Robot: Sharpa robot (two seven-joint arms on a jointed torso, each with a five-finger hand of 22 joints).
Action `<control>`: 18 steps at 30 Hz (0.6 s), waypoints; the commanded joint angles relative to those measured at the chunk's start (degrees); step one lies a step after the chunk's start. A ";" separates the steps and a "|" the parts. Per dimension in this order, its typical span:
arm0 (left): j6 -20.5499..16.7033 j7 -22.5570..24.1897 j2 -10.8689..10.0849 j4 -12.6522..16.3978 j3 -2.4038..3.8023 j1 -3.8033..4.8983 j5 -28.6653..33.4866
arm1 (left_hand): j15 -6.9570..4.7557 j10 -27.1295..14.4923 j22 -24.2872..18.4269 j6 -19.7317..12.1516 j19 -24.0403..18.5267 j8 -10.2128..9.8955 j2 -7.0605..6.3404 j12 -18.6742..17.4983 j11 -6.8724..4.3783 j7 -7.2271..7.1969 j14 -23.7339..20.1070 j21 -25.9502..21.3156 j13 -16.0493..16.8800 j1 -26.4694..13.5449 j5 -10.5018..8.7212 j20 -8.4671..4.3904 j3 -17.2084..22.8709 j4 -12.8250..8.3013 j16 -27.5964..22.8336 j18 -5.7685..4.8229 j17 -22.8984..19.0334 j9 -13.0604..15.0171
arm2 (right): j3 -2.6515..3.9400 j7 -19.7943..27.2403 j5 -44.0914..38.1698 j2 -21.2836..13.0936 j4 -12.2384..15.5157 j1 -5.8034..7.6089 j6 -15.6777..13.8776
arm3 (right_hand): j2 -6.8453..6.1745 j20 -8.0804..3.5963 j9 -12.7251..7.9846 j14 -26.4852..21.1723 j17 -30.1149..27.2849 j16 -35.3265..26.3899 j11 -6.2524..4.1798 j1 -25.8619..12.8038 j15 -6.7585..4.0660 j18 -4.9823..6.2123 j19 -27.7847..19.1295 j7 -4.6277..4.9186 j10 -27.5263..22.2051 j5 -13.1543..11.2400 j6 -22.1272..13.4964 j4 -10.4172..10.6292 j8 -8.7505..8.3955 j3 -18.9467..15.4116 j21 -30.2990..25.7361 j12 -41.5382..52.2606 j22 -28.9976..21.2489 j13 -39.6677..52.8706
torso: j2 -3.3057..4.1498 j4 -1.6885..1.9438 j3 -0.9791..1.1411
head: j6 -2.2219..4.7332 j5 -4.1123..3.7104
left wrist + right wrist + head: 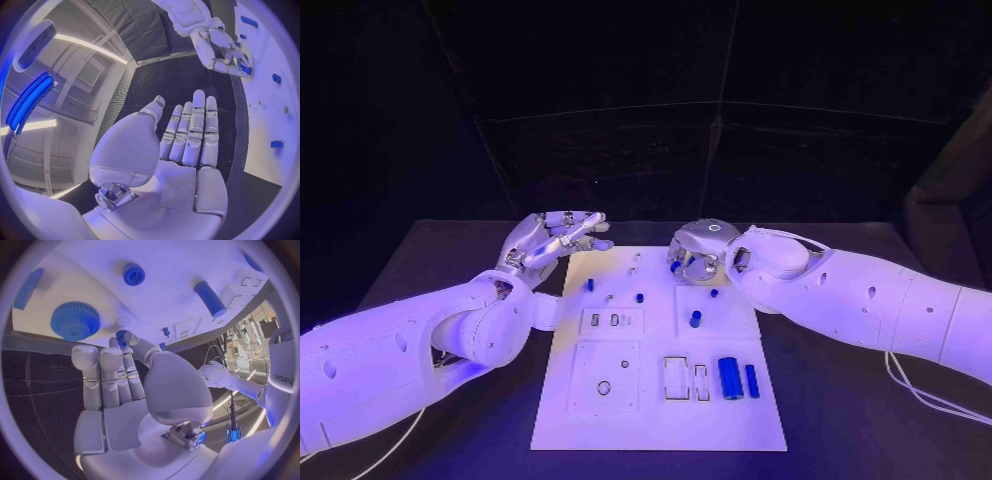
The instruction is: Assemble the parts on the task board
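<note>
Closest to our head camera, the task board [661, 400] is lying on the black table [459, 250], its near end carrying two blue cylinders [730, 377] side by side next to two empty rectangular slots [676, 378].

We are holding our right hand [697, 252] over the board's far end, and its thumb and a finger are pinching a small blue gear [122, 335], the other fingers bent alongside. Just beyond those fingertips in the right wrist view, a large blue gear [75, 320] is sitting on the board, with a round blue part [134, 274] and a blue cylinder [210, 298] farther out. A blue peg [695, 319] is standing in a square plate just nearer us than that hand.

We are keeping our left hand [560, 238] beside the board's far left corner, off the plate, fingers partly curled and close together, holding nothing. Small blue parts [590, 284] are standing on the board just beside it.
</note>
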 commanded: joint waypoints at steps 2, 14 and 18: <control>0.94 0.09 -0.16 0.21 0.00 0.08 -0.43 | 0.17 0.17 -0.06 0.25 0.50 -0.39 0.53 -0.20 0.43 0.33 0.30 -0.19 -0.04 -0.13 0.15 -0.05 0.06 -0.25 -0.19 0.42 0.05 -0.07 | 0.07 1.14 2.22 0.43 0.42 0.16 -7.61 | -0.64 0.40 0.36 -0.02 -0.03 0.38 -0.30 0.27 -0.05 -1.18 -0.19 0.44 0.01 0.38 -0.43 1.18 -0.78 1.71 0.62 -0.80 0.35 -0.30 | 0.08 0.07 -0.02 | 0.06 0.19; 1.14 0.08 -0.11 0.25 -0.01 0.09 -0.43 | 0.18 0.17 -0.08 0.25 0.50 -0.44 0.56 -0.25 0.43 0.33 0.29 -0.21 -0.04 -0.07 0.15 -0.05 0.13 -0.34 -0.23 0.42 0.10 -0.07 | 0.09 0.62 4.15 5.25 -3.83 0.21 -11.28 | -1.66 0.70 0.20 -0.30 -0.26 0.52 0.09 -0.19 0.24 -1.16 -0.60 0.78 -0.77 0.39 -1.09 1.67 -1.43 2.39 1.05 -1.45 0.62 -0.46 | 0.41 0.33 -0.15 | 0.19 0.29; 1.21 0.06 -0.01 0.12 -0.01 0.09 -0.43 | 0.18 0.17 -0.10 0.25 0.51 -0.47 0.57 -0.29 0.43 0.33 0.27 -0.23 -0.04 -0.03 0.14 -0.05 0.18 -0.41 -0.26 0.42 0.13 -0.07 | 0.09 0.74 4.41 6.88 -5.37 0.24 -10.90 | -1.83 0.77 0.16 -0.33 -0.21 0.62 0.17 -0.27 0.31 -1.17 -0.65 0.86 -0.97 0.41 -1.25 1.79 -1.57 2.53 1.15 -1.55 0.72 -0.50 | 0.56 0.36 -0.17 | 0.27 0.22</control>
